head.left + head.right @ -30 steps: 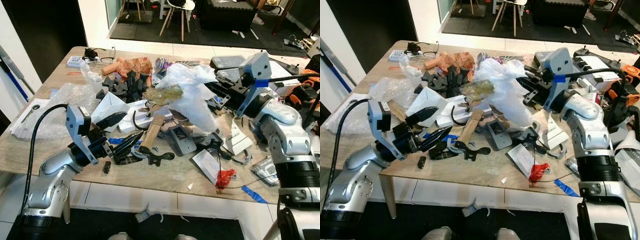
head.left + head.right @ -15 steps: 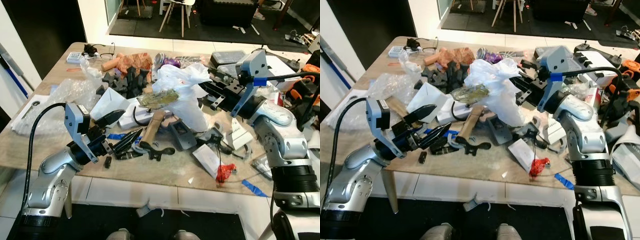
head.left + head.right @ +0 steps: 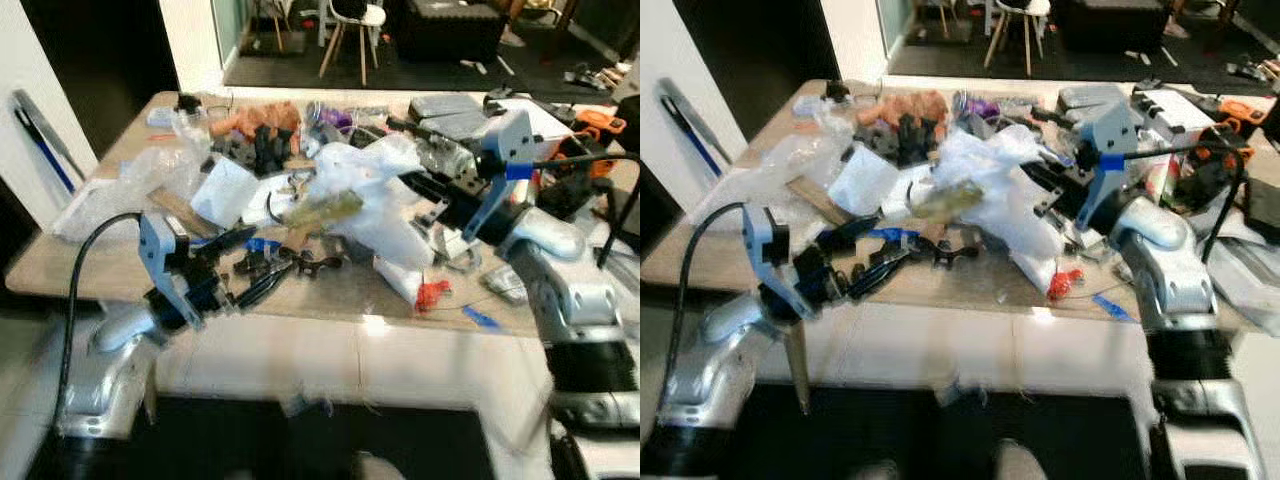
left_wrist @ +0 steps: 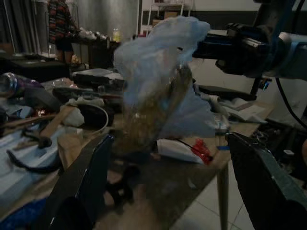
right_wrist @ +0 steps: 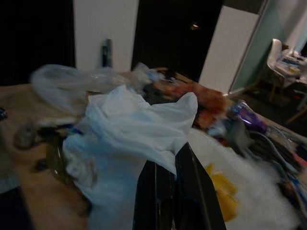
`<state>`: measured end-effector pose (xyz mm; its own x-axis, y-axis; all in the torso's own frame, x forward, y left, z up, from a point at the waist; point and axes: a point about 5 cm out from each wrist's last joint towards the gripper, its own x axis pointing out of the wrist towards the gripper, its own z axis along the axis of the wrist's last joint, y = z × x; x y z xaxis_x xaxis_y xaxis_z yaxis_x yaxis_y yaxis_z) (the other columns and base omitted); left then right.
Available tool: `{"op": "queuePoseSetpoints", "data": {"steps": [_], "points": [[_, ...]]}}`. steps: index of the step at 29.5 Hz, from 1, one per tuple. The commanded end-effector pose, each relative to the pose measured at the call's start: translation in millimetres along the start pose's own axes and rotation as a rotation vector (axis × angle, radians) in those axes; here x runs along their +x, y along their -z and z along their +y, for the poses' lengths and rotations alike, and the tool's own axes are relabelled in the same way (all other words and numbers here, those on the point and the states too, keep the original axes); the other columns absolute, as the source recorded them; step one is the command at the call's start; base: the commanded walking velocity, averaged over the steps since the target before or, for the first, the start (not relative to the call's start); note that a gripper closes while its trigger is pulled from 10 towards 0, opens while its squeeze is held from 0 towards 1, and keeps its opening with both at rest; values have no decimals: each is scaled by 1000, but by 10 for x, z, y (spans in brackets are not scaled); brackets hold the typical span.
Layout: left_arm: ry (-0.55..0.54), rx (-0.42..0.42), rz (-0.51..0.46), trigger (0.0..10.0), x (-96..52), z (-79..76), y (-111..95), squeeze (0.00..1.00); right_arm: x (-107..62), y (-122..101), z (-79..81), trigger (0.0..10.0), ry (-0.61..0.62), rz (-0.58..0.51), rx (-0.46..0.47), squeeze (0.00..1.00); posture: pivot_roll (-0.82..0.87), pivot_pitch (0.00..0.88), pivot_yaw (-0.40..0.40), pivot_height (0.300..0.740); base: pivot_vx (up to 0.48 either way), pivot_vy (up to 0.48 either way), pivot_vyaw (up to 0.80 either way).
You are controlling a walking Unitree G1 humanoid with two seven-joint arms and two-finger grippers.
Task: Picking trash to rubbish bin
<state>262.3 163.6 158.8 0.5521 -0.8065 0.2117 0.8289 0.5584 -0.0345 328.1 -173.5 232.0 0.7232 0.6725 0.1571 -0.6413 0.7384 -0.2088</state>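
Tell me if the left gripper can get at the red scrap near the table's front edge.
Probably not as it stands. The left gripper hangs open at the table's left front edge, while the red scrap lies far across, beneath the white plastic bag held up by the right gripper. Black tools lie between.

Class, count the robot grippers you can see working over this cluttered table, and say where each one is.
2. The left gripper hangs open at the table's near edge; the right gripper is shut on the white plastic bag, lifted over the table's middle.

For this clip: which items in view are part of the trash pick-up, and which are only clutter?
In the job:
white plastic bag, lifted off the table
right gripper, shut on the bag
left gripper, open, at the table edge

Lying about:
red scrap
blue tape strip
black plastic pieces
white chair
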Motion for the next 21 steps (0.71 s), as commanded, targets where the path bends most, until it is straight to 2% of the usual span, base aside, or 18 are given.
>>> {"op": "queuePoseSetpoints", "data": {"steps": [1, 21], "points": [[1, 2, 13, 10000, -8, -4, 13, 0, 13, -22, 14, 10000, -7, -6, -1, 0, -9, 0, -21, 740, -270, 0, 0], [6, 1, 16, 10000, 11, -20, 37, 0, 68, 94, 146, 10000, -45, -1, 46, 0, -6, 0, -28, 740, -284, 0, 0]]}}
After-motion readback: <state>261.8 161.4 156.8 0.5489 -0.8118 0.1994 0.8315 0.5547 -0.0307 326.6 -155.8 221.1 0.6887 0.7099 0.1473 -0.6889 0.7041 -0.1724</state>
